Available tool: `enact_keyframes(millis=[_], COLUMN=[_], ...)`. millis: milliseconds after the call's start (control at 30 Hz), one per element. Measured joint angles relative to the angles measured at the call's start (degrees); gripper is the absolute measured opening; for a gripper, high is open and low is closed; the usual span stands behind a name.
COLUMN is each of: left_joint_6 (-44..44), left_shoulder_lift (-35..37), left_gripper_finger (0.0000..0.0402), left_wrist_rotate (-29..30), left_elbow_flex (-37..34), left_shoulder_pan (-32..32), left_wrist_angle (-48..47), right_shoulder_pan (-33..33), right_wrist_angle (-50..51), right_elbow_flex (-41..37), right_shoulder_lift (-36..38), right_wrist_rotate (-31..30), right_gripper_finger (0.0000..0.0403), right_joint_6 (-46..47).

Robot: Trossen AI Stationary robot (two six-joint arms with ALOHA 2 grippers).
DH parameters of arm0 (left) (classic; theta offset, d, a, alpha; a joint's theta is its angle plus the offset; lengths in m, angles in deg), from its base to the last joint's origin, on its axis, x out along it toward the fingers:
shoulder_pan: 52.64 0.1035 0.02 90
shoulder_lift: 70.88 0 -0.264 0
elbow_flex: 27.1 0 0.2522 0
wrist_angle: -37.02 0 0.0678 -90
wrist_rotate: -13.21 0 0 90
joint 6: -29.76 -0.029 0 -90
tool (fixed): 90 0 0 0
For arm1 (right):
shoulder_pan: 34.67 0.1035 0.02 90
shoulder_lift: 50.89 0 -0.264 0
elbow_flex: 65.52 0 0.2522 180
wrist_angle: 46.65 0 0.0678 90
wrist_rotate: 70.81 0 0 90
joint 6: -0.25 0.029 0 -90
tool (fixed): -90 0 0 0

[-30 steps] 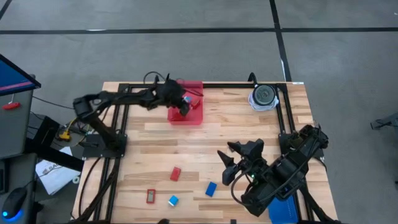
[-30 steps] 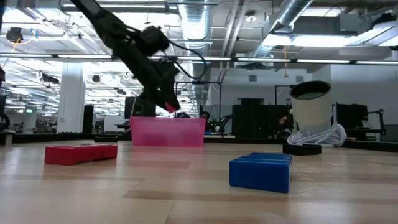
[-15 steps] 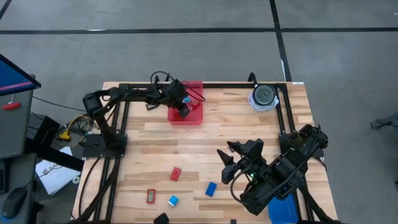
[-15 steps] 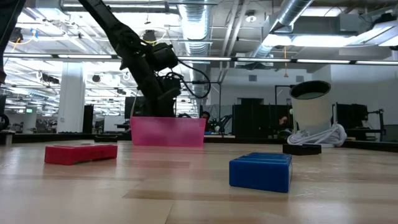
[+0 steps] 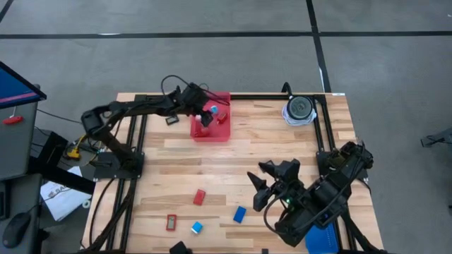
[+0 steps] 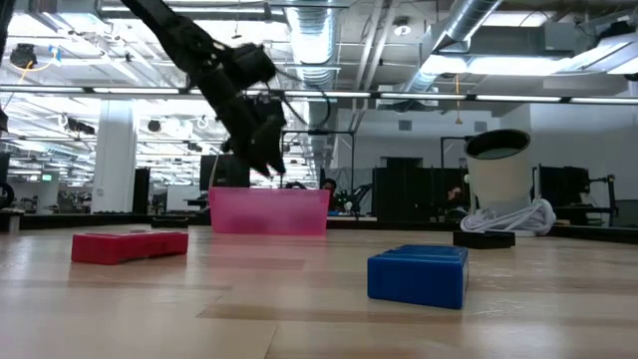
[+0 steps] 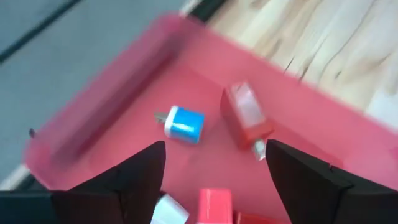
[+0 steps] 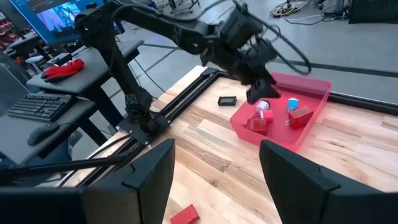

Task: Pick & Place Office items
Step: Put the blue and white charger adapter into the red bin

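My left gripper [image 5: 203, 118] [image 7: 214, 152] hangs open over the near-left part of the red tray [image 5: 223, 131] at the table's far side. In the tray lie a blue-and-white piece [image 7: 183, 123], a red block [image 7: 245, 116] and further red and whitish pieces [image 7: 213, 205]. A flat black piece [image 5: 171, 120] lies on the wood left of the tray. Near the front edge rest a red block [image 5: 200, 197], a blue block [image 5: 239, 214], a pale blue cube [image 5: 196, 227] and a small red-framed flat piece [image 5: 171, 223]. My right gripper [image 5: 258, 187] waits open, right of the blue block.
A round grey-and-white object [image 5: 299, 109] with a coiled white cord sits at the far right corner. A blue tray [image 5: 319, 241] shows under the right arm at the near right. Black frame rails run along the table's left, right and far edges. Bare wood lies between tray and front pieces.
My left gripper dipped down into the red tray, then rose again and shifted a little toward the table's far side. The red piece seen at its fingertips a second ago is no longer there. The right arm kept still.
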Motion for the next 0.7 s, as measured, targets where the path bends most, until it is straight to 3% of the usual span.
enact_keyframes(millis=[100, 233, 367, 500, 700], left_joint_6=[-0.22, -0.23, -2.78, -1.62, 15.98], left_shoulder_lift=[3.65, 9.65, 17.79, 26.89, 35.45], left_gripper_finger=[0.026, 0.0232, 0.0205, 0.0194, 0.0209], left_wrist_rotate=[-2.8, -13.62, -19.87, -20.12, -11.18], left_elbow_flex=[-0.02, -0.28, -3.36, -8.81, -14.83], left_shoulder_pan=[0.0, -0.96, -7.27, -19.29, -41.83], left_wrist_angle=[-1.18, -6.89, -16.1, -23.19, -22.92], right_shoulder_pan=[0.32, 0.33, 0.57, 1.12, 2.18], right_wrist_angle=[0.0, 0.02, 0.19, 0.46, 0.46], right_elbow_flex=[0.0, 0.0, 0.01, 0.0, 0.0], right_shoulder_lift=[0.0, 0.0, 0.0, 0.0, 0.0], right_wrist_rotate=[-0.16, -0.34, -0.36, -0.47, -1.63], right_gripper_finger=[0.0228, 0.0228, 0.0228, 0.0228, 0.0228], right_joint_6=[-0.24, -0.26, -0.44, -0.48, -0.46])
